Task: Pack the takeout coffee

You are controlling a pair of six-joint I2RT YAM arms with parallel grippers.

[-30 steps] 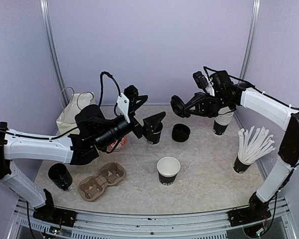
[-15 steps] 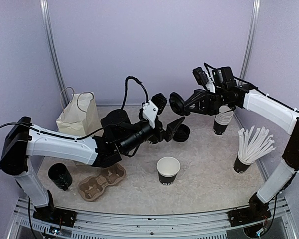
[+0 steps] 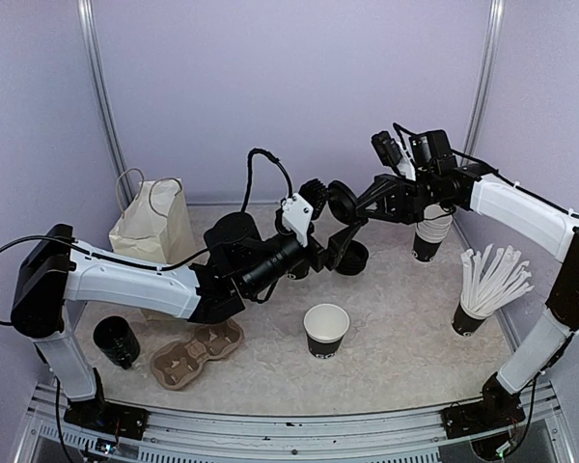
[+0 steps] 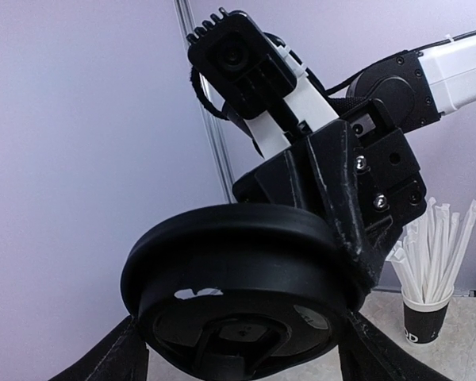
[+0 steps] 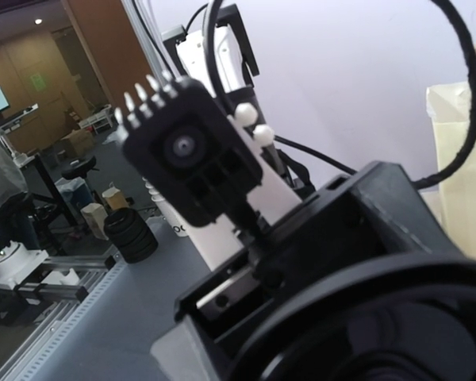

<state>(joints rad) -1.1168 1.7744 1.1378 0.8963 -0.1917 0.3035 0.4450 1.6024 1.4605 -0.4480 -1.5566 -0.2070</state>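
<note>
1. From above, we see the right pincer (image 3: 347,204) clamped on the black lid (image 3: 342,200), holding it in the air over the counter (image 3: 405,318). The left pincer (image 3: 342,230) is just below the lid. The open cup (image 3: 325,330) stands on the counter, well apart from the lid.
2. At the left wrist, the lid fills the middle, and the left pincer's fingers (image 4: 103,361) are spread wide on either side of it.
3. At the right wrist, we see the lid blurred at the lower edge, with the left arm's camera (image 5: 182,151) close behind it.

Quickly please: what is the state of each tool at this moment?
Left tool: open, holding nothing.
Right tool: closed on the black lid.
</note>
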